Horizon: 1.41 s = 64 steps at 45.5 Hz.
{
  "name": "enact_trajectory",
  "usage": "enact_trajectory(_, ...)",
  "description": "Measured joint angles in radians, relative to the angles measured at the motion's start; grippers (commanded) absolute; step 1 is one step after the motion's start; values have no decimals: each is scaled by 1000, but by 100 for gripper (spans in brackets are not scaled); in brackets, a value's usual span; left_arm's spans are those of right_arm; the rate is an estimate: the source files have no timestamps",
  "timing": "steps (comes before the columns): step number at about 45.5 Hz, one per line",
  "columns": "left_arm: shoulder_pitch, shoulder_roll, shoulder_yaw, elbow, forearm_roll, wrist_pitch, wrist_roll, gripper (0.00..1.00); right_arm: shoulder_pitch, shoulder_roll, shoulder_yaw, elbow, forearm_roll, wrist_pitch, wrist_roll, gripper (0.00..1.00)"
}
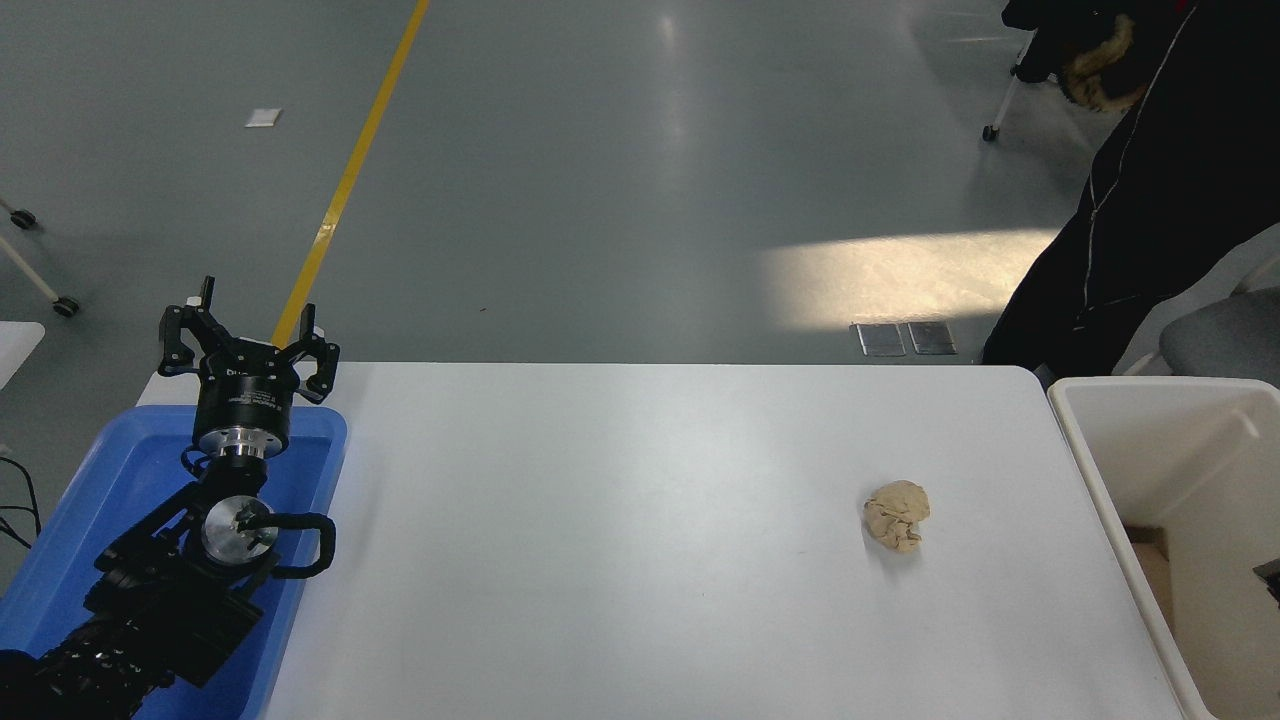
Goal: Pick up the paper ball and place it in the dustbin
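Note:
The paper ball (897, 515), a crumpled tan wad, lies on the white table (640, 500) toward its right side. The dustbin (1100, 470), a large cream-white bin, stands just off the table's right edge, well to the right of the ball. My left gripper (247, 325) is open and empty, parked above the far end of the blue tray at the lower left, far from the ball. A small dark piece (1270, 578) at the right edge over the bin may be part of my right arm; its gripper does not show.
A shallow blue tray (60, 560) sits at the table's left edge under my left arm. A person in black clothing (1150, 200) stands beyond the table's far right corner, next to a grey chair (1225, 335).

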Motion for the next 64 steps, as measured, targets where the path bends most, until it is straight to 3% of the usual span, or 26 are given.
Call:
enact_trajectory(46, 0, 0, 0, 1, 0, 2, -1, 99, 66, 1, 24, 8, -7, 11, 6, 100)
enact_trajectory(54, -1, 0, 1, 1, 2, 2, 0, 99, 178, -34, 30, 125, -56, 13, 6, 100)
enact_trajectory(64, -1, 0, 1, 0, 3, 1, 2, 99, 392, -159, 22, 402, -162, 13, 2, 100)
